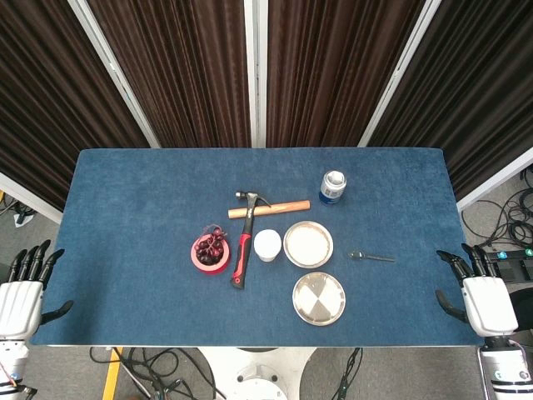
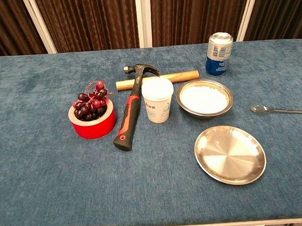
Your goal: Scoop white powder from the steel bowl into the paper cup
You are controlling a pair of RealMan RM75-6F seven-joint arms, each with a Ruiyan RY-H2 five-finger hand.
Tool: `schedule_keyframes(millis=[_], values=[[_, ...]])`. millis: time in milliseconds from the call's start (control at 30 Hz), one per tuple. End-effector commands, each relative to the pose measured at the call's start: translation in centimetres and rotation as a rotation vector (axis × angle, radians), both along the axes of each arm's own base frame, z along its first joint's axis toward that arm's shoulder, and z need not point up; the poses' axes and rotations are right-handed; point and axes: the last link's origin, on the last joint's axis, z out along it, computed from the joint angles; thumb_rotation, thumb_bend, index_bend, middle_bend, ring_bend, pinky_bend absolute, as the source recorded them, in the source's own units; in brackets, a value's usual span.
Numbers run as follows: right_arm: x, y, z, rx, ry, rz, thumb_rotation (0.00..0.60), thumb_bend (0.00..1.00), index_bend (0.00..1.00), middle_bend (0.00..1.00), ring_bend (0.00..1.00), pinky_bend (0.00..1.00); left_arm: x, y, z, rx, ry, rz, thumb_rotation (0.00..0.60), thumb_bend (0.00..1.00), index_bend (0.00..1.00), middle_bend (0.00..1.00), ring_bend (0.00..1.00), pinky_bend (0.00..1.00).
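Hands — left hand [image 1: 21, 300], right hand [image 1: 487, 300] — open, empty, at table [image 1: 125, 208] edges.

The bench [image 2: 38, 191] carries one of each kind of thing: one steel bowl [image 2: 205, 99] of white powder, one paper cup [image 2: 158, 100], one spoon [image 2: 276, 109], one empty steel plate [image 2: 230, 154], one hammer [image 2: 132, 108] with a red and black handle, one wooden rolling pin [image 2: 182, 76], one blue and white can [image 2: 219, 53], one roll of red tape [image 2: 93, 123] and one bunch of dark grapes [image 2: 91, 102]
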Motion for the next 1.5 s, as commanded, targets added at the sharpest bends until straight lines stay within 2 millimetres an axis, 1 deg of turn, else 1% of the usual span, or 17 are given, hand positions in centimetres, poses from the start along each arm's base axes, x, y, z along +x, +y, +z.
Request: schedule_keyframes(millis=[33,167,267,367,433,500,633,733,833,933,1033,1233,1500], values=[[0.1,-0.1,-0.2,0.005,-0.004,-0.002,0.6,0.22,0.17,0.28,0.05,0.0,0.1,0.2,0.0,-0.001,0.001,0.0,0.6,0.11,0.19,0.1,0.05,0.03],[0.0,-0.1,-0.4,0.013,-0.002,-0.008,0.6,0.22,0.17,0.29,0.05,0.0,0.1,0.3,-0.1,-0.003,0.001,0.001,0.6,0.1,0.19,0.1,0.05,0.03],[0.3,-0.6,-0.6,0.022,0.007,0.003,0.6,0.22,0.17,0.31,0.05,0.0,0.1,0.4,0.0,0.0,-0.002,0.003,0.6,0.11,0.19,0.1,0.05,0.03],[0.6,-1.7,-1.2,0.045,0.026,0.001,0.6,0.22,0.19,0.31,0.06,0.0,-0.1,0.3,-0.1,-0.001,-0.005,0.008,0.6,0.1,0.19,0.1,0.05,0.03],[0.8,-2.7,-1.8,0.066,0.044,0.003,0.6,0.19,0.21,0.31,0.06,0.0,-0.2,0.4,-0.1,-0.005,-0.005,0.011,0.6,0.11,0.19,0.1,0.05,0.03],[1.3,-4.1,-2.7,0.099,0.068,0.012,0.6,0.14,0.22,0.31,0.06,0.0,-0.2,0.5,-0.2,-0.007,-0.005,0.012,0.6,0.1,0.19,0.1,0.05,0.03],[1.9,-7.2,-5.3,0.177,0.141,0.031,0.6,0.13,0.27,0.33,0.06,0.0,-0.2,0.7,-0.2,-0.009,-0.006,0.02,0.6,0.1,0.19,0.1,0.05,0.03],[2.0,-9.1,-7.5,0.233,0.19,0.032,0.6,0.14,0.3,0.34,0.06,0.0,-0.3,0.7,-0.3,-0.015,-0.009,0.029,0.6,0.1,0.19,0.1,0.05,0.03],[1.7,-10.6,-9.4,0.274,0.233,0.022,0.6,0.16,0.33,0.35,0.06,0.0,-0.3,0.7,-0.3,-0.017,-0.01,0.036,0.6,0.1,0.19,0.1,0.05,0.03],[1.0,-11.9,-10.6,0.292,0.281,0.003,0.6,0.2,0.35,0.35,0.06,0.0,-0.4,0.7,-0.3,-0.021,-0.008,0.042,0.6,0.1,0.19,0.1,0.05,0.03],[0.5,-12.7,-11.5,0.303,0.299,-0.015,0.6,0.22,0.37,0.37,0.06,0.0,-0.3,0.9,-0.3,-0.022,-0.007,0.041,0.6,0.11,0.19,0.1,0.05,0.03],[-0.7,-13.6,-12.9,0.327,0.302,-0.053,0.6,0.24,0.4,0.4,0.09,0.0,-0.3,1.0,-0.5,-0.03,-0.005,0.042,0.6,0.11,0.19,0.1,0.05,0.03],[-0.7,-13.9,-14.1,0.341,0.275,-0.049,0.6,0.25,0.43,0.45,0.12,0.0,-0.2,1.2,-0.4,-0.03,-0.004,0.04,0.6,0.1,0.19,0.1,0.05,0.03]])
